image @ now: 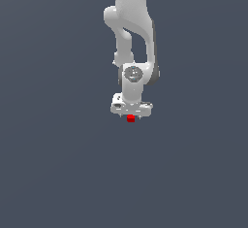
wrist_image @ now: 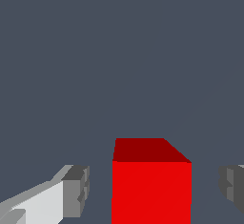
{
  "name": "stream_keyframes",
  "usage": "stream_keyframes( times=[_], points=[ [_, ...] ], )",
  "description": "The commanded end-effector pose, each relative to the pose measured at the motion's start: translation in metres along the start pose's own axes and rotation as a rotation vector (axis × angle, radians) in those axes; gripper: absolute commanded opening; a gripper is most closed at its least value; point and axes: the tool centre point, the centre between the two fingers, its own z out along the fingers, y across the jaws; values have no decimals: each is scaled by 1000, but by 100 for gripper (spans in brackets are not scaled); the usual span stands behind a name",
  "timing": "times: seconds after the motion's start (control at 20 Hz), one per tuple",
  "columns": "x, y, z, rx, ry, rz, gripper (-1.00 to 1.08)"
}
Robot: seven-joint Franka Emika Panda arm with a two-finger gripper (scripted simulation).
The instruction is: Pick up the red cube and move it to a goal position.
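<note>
Panda arm hangs straight down over a plain grey floor, gripper (image: 131,117) low, right at the red cube (image: 131,119)

Wrist view: red cube (wrist_image: 151,182) sits between the two fingers (wrist_image: 76,190), gap visible on both sides. Jaws are wide open, nothing held, no pad touching the cube

Key relation: cube is in the closing line but not centred. The gap to the finger with the white body showing looks narrower than the gap to the other finger, which is only partly in frame at the edge. So one pad likely touches first and nudges the cube sideways a bit before the other lands

Cube faces look roughly square to the pads, so no twist needed by my read. A cube has no long axis to worry about

Height: from the exterior view the cube peeks out just under the hand, fingers seem down around it. Can't tell if the tips reach the floor

No goal marker visible in either view

Judgement: approach done, next is close, then lift
</note>
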Motion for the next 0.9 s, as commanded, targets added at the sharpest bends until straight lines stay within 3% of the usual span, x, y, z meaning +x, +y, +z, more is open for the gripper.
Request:
stream_keyframes(
  times=[0.0, 0.25, 0.3, 0.85],
  points=[
    [-3, -3, 8, 2, 1, 10, 100],
    [-4, -5, 14, 3, 1, 15, 100],
    [-4, -5, 14, 3, 1, 15, -100],
    [-4, -5, 14, 3, 1, 15, -100]
  ],
)
